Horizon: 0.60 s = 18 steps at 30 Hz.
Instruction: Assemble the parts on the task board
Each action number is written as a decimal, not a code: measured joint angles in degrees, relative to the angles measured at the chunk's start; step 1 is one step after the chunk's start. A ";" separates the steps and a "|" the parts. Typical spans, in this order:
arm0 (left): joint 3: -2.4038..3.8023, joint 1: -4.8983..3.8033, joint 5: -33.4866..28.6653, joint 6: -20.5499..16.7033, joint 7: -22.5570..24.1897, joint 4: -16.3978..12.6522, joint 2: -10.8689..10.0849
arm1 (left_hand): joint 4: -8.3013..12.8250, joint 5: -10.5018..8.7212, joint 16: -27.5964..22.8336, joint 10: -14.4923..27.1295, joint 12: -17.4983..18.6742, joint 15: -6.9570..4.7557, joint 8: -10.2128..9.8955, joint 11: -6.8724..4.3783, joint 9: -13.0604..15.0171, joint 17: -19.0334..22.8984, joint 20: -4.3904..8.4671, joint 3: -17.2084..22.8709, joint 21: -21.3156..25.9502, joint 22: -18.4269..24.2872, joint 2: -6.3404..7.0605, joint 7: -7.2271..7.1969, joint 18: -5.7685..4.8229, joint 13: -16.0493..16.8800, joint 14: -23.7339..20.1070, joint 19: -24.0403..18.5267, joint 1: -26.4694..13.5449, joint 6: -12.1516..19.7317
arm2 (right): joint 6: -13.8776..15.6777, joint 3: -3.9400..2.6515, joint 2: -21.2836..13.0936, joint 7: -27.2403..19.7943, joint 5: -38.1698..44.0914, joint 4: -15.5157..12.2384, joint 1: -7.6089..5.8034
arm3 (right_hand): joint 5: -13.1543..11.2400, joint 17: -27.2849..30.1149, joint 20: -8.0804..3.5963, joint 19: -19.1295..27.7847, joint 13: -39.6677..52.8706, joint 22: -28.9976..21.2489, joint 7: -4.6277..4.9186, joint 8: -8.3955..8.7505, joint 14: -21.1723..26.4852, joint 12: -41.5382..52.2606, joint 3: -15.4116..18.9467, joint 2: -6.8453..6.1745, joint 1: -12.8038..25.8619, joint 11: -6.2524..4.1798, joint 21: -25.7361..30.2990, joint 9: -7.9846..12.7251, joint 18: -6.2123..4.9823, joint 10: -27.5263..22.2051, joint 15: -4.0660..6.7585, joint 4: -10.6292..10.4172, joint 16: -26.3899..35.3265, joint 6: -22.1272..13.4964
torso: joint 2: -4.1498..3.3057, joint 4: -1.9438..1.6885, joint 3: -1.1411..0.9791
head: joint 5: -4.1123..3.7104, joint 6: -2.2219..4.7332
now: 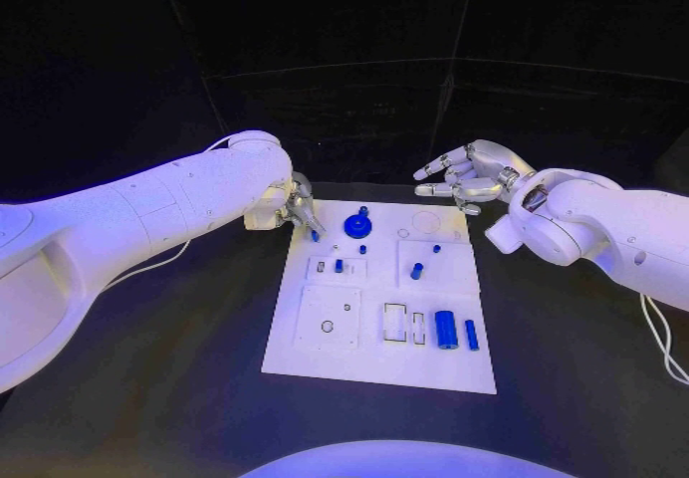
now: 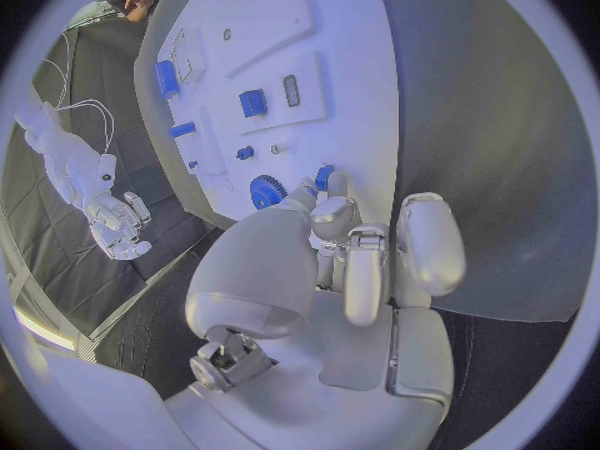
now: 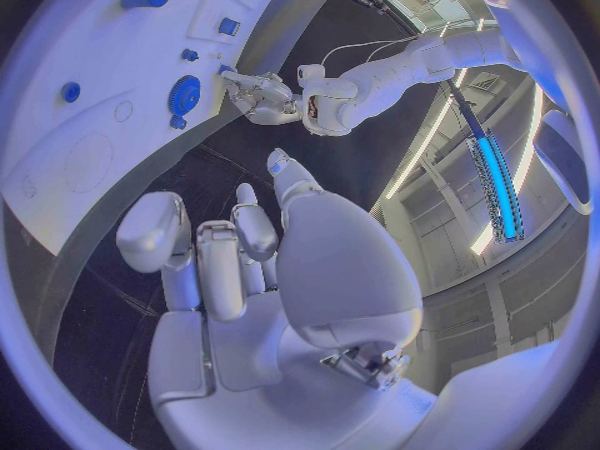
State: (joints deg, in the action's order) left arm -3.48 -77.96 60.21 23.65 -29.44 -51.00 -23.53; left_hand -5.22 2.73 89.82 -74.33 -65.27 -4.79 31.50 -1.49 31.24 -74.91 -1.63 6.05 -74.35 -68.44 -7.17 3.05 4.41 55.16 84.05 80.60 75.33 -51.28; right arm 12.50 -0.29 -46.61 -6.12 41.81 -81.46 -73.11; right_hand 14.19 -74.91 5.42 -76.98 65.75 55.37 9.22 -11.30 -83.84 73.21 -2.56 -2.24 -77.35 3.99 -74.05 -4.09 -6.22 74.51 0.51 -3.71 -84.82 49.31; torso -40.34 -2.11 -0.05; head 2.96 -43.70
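Several parts lie loose on the board; left hand pinches a peg upper left, right hand partly open.

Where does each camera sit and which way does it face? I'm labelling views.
Head view: on the head, looking down at the board; both arms and hands show.
Left wrist view: behind the left hand, facing the board's far end, where it pinches a blue part.
Right wrist view: behind the partly open right hand, facing the board's edge.
Both wrist views share the blue gear.
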 measured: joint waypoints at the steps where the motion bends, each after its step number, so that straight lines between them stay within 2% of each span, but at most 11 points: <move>1: 0.00 -0.01 0.00 0.07 0.07 -0.04 -0.02 | 0.38 -0.07 0.00 0.07 0.01 0.00 -0.10 -0.05 -0.05 0.00 0.00 0.71 0.00 0.00 -0.02 0.01 0.00 -0.05 0.00 0.00 0.36 0.00 | -0.01 0.00 0.00 0.00 0.00 0.00 0.00 | 0.00 0.00 0.00 0.00 0.00 0.00 0.00 0.00 0.00 0.00 0.00 0.00 0.00 0.00 0.00 0.00 0.00 0.00 0.00 0.00 0.00 0.00 | 0.00 0.00 0.00 | 0.00 0.00; 3: 0.00 -0.03 0.00 0.19 0.20 -0.11 -0.10 | 0.70 -0.21 0.00 0.34 0.16 0.00 -0.26 0.07 -0.26 0.00 0.00 1.65 0.00 0.00 -0.22 0.00 0.00 -0.16 0.00 0.00 1.32 0.23 | -0.02 0.00 0.00 0.00 0.00 0.00 0.00 | 0.00 0.00 0.00 0.00 0.00 0.00 0.00 0.00 0.00 0.00 0.00 0.00 0.00 0.00 0.00 0.00 0.00 0.00 0.00 0.00 0.00 0.00 | 0.00 0.00 0.00 | 0.00 0.00; 11: -0.14 -0.02 -0.01 -0.10 0.97 -1.23 -1.11 | -1.09 -0.37 0.00 0.54 0.66 0.00 -0.67 0.27 -0.60 0.00 0.00 3.46 0.00 -0.05 -0.45 0.21 0.00 -0.55 0.00 0.00 1.78 0.63 | -0.09 0.00 -0.01 0.01 0.00 -0.02 0.00 | 0.00 0.00 0.00 0.00 0.00 0.00 0.00 0.00 0.00 0.00 0.00 0.00 0.00 0.00 0.00 0.00 0.00 0.00 0.00 0.00 0.00 0.00 | 0.02 -0.01 0.00 | 0.02 -0.02; 13: -0.16 0.05 -0.01 -0.56 1.27 -2.03 -1.78 | -1.62 -0.28 0.00 0.34 0.66 0.00 -0.69 0.47 -0.59 0.00 0.00 4.47 0.00 -0.16 0.11 0.21 0.00 -0.55 0.00 0.00 1.22 0.63 | -0.10 0.00 -0.03 0.01 0.01 -0.02 0.00 | 0.00 0.00 0.00 0.00 0.00 0.00 0.00 0.00 0.00 0.00 0.00 0.00 0.00 0.00 0.00 0.00 0.00 0.00 0.00 0.00 0.00 0.00 | 0.04 -0.04 0.02 | 0.02 -0.02; 18: -0.18 0.10 -0.37 -2.61 1.98 -4.86 -4.15 | -0.51 -0.25 0.00 0.21 0.66 0.00 -0.53 0.60 -0.34 0.00 0.00 9.04 0.00 -0.44 2.59 0.35 0.00 -0.55 0.00 0.00 -1.27 0.49 | -0.14 0.00 -0.08 0.01 0.01 0.02 0.00 | 0.00 0.00 0.00 0.00 0.00 0.00 0.00 0.00 0.00 0.00 0.00 0.00 0.00 0.00 0.00 0.00 0.00 0.00 0.00 0.00 0.00 0.00 | 0.09 -0.10 0.05 | 0.01 -0.02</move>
State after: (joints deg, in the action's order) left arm -3.65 -77.86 59.85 21.04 -27.46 -55.86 -27.68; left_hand -5.73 2.48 89.82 -74.12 -64.61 -4.79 30.97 -0.88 30.90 -74.91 -1.63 15.10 -74.35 -68.88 -4.58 3.41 4.41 54.62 84.05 80.60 74.06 -50.79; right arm 12.36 -0.29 -46.69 -6.11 41.82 -81.44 -73.11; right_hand 14.19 -74.90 5.42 -76.98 65.76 55.37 9.22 -11.30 -83.84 73.21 -2.56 -2.24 -77.35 3.98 -74.05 -4.09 -6.22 74.51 0.51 -3.71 -84.82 49.31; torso -40.24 -2.21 0.00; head 2.96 -43.72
